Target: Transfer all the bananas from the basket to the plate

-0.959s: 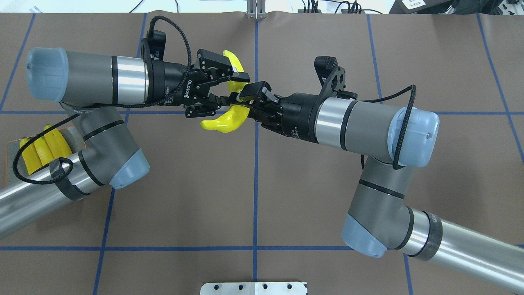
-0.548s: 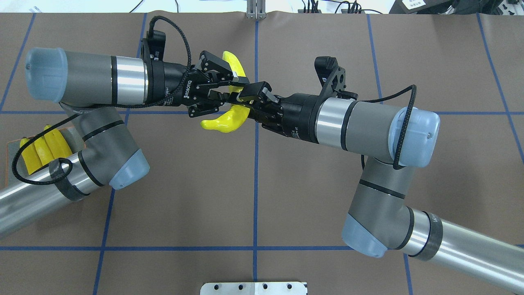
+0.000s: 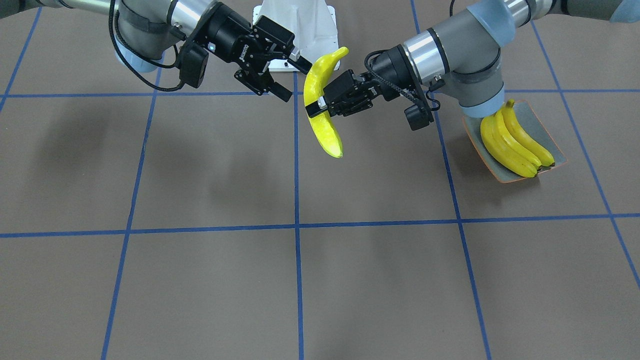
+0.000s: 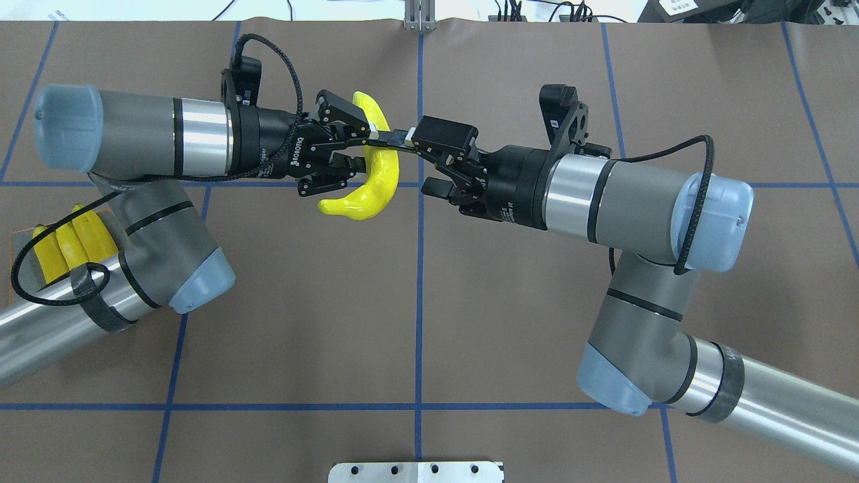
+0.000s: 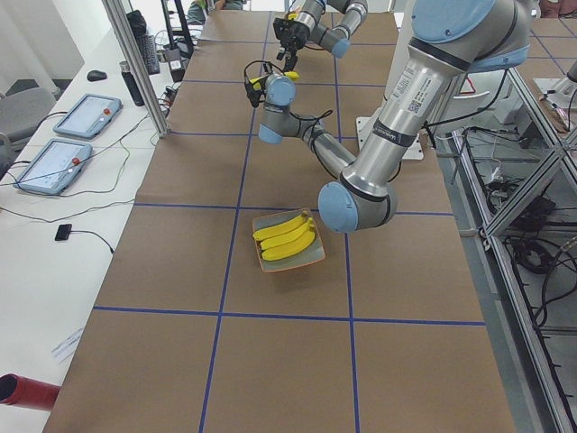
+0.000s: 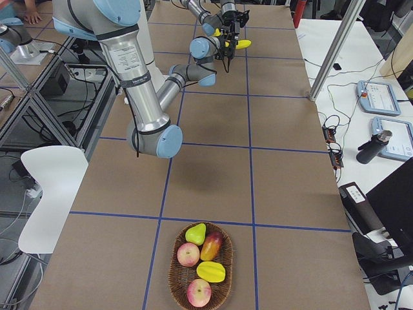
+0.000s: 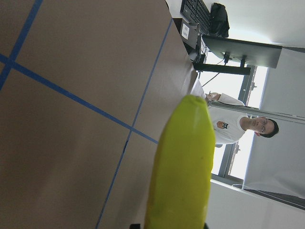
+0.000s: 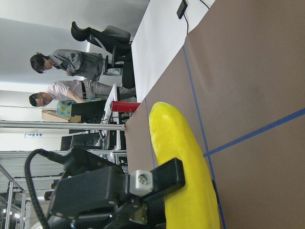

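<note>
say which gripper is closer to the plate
Left. The left gripper, holding the banana, is mid-table toward the plate; the right gripper sits beyond the banana, farther away.

In the overhead view the left arm (image 4: 134, 268) hides most of the plate (image 4: 19, 236) and its bananas (image 4: 57, 245).

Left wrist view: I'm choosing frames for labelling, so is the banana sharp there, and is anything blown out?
Left wrist view: the banana is slightly soft; the window behind is blown out. Right wrist view: its outline is crisper.

Overhead, front views face oppositely; both share mid-table banana (image 4: 384, 176).
</note>
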